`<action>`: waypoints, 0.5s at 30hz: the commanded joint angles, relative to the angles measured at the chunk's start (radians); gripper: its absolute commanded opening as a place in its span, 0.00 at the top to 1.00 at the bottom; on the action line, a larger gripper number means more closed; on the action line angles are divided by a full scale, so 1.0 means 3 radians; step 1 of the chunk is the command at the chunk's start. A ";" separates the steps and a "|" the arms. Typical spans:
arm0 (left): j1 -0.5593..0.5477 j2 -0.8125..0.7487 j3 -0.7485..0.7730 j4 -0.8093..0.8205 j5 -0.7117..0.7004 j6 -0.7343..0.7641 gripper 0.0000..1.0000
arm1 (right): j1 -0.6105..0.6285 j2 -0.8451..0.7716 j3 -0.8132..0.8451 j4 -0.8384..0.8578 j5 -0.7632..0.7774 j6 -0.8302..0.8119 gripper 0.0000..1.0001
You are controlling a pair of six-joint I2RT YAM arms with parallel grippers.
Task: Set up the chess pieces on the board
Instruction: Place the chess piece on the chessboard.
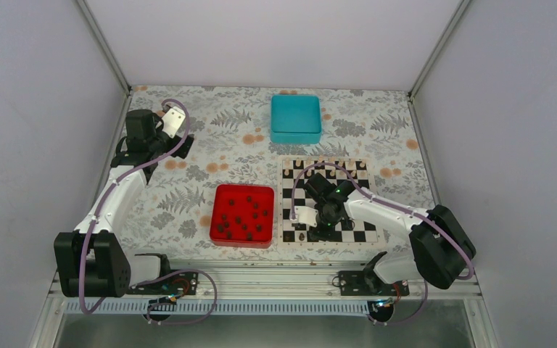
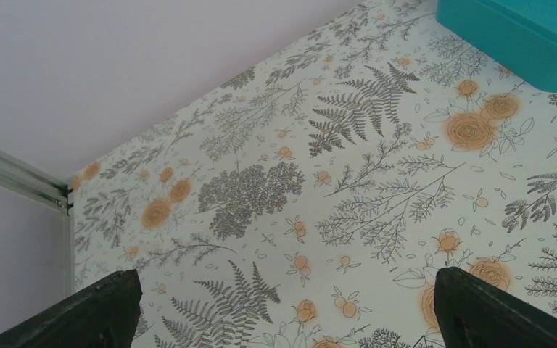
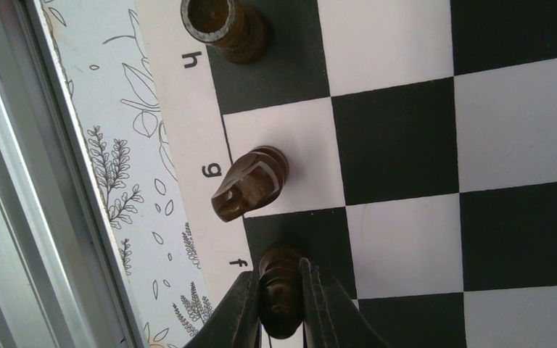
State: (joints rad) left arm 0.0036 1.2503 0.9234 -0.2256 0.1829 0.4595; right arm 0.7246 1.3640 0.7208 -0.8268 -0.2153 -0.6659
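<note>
Right gripper [image 1: 318,226] is down over the near edge of the board [image 1: 359,174], toward its left corner. On the right wrist camera, the right gripper [image 3: 281,277] is pinched narrow on a dark piece [image 3: 281,293], one finger [image 3: 245,308] on each side of it. The piece stands upright on the black square marked f in the row nearest me; I cannot tell which kind of piece it is. One square to the left, on the white g square, a knight [image 3: 250,185] stands clear of the fingers. Beyond that, a rook [image 3: 225,25] stands on the black h corner square. The rest of the board [image 3: 399,138] in that view is bare squares. More dark pieces [image 1: 238,218] lie scattered in the red tray [image 1: 217,190], which sits just left of the board. A teal box [image 1: 295,118] sits farther back, apart from both. Left gripper [image 1: 176,119] is parked at the far left of the table [image 1: 188,203], well away from the board. On the left wrist camera, the left gripper [image 2: 288,290] has its fingers [image 2: 87,312] spread wide with nothing between them. Only the flowered table [image 2: 261,196] lies below, with a corner of the teal box [image 2: 522,36] at the upper right of the view.
</note>
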 commanded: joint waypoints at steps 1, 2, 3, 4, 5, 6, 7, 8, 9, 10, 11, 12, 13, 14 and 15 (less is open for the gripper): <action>0.0013 -0.0005 -0.0041 0.0022 -0.0012 -0.0008 0.00 | -0.0027 -0.0029 -0.0052 0.0100 0.0047 -0.0061 0.96; 0.0014 -0.0005 -0.0041 0.0017 -0.0009 -0.0008 0.00 | -0.0030 -0.0023 -0.0050 0.0098 0.0044 -0.0059 0.96; 0.0014 -0.0004 -0.0041 0.0016 -0.0011 -0.0008 0.00 | -0.0029 -0.0014 -0.0052 0.0097 0.0044 -0.0061 0.96; 0.0013 -0.0005 -0.0041 0.0016 -0.0010 -0.0008 0.00 | -0.0030 -0.0007 -0.0052 0.0093 0.0043 -0.0065 0.96; 0.0013 -0.0008 -0.0041 0.0020 -0.0011 -0.0004 0.00 | -0.0032 -0.0003 -0.0054 0.0092 0.0045 -0.0062 0.96; 0.0013 -0.0005 -0.0041 0.0014 -0.0011 -0.0003 0.00 | -0.0033 0.0000 -0.0053 0.0092 0.0044 -0.0065 0.96; 0.0013 -0.0005 -0.0041 0.0013 -0.0011 -0.0008 0.00 | -0.0033 0.0004 -0.0051 0.0088 0.0043 -0.0066 0.95; 0.0012 -0.0005 -0.0043 0.0012 -0.0011 -0.0003 0.00 | -0.0033 0.0002 -0.0054 0.0087 0.0043 -0.0066 0.94; 0.0013 -0.0005 -0.0042 0.0011 -0.0008 -0.0003 0.00 | -0.0035 0.0002 -0.0052 0.0083 0.0043 -0.0066 0.92; 0.0013 -0.0007 -0.0037 0.0011 -0.0010 -0.0003 0.00 | -0.0034 -0.0003 -0.0049 0.0075 0.0043 -0.0068 0.89; 0.0013 -0.0006 -0.0036 0.0013 -0.0011 -0.0003 0.00 | -0.0033 -0.0007 -0.0045 0.0066 0.0051 -0.0066 0.86; 0.0013 -0.0005 -0.0036 0.0007 -0.0011 -0.0003 0.00 | -0.0033 -0.0013 -0.0035 0.0056 0.0061 -0.0066 0.83; 0.0013 -0.0005 -0.0032 0.0007 -0.0011 -0.0003 0.00 | -0.0033 -0.0031 -0.0015 0.0038 0.0078 -0.0064 0.80; 0.0013 -0.0006 -0.0031 0.0006 -0.0009 -0.0003 0.00 | -0.0033 -0.0056 0.0013 0.0018 0.0093 -0.0057 0.77; 0.0013 -0.0009 -0.0035 0.0008 -0.0011 -0.0003 0.00 | -0.0033 -0.0090 0.0045 -0.0008 0.0107 -0.0051 0.75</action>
State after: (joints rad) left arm 0.0036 1.2503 0.9234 -0.2256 0.1829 0.4595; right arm 0.7238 1.3640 0.7208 -0.8265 -0.2058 -0.6701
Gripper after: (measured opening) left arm 0.999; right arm 0.215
